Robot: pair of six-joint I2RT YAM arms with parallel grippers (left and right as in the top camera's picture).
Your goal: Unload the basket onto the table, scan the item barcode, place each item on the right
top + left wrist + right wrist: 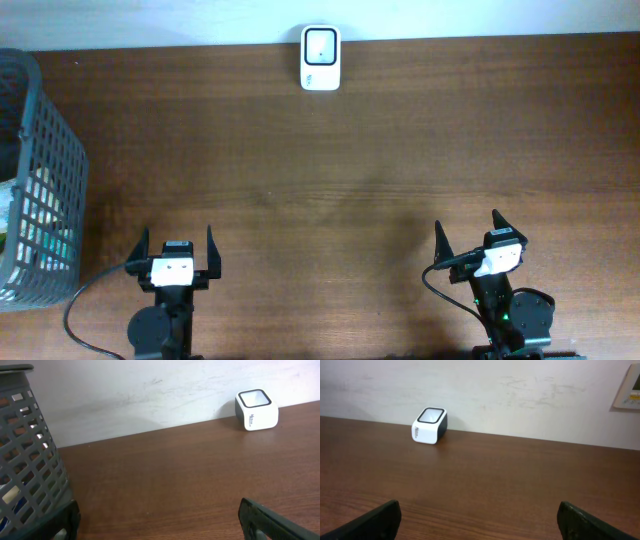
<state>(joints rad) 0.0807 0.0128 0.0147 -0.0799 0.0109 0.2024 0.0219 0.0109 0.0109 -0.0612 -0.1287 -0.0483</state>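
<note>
Overhead and wrist views: the white barcode scanner [320, 58] stands at the far edge of the brown desk [330, 170], close against the wall, with its window facing up. The grey mesh basket [45, 170] sits at the desk's left edge, and packaged items [40, 215] are partly visible through its wall. The left tool [177, 232] and right tool [467, 220] sit near the front edge, well apart from scanner and basket, both released with jaws spread wide and nothing between them.

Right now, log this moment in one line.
left claw: open, empty | right claw: open, empty | scanner: far edge, untouched | basket: left side, stocked
</note>
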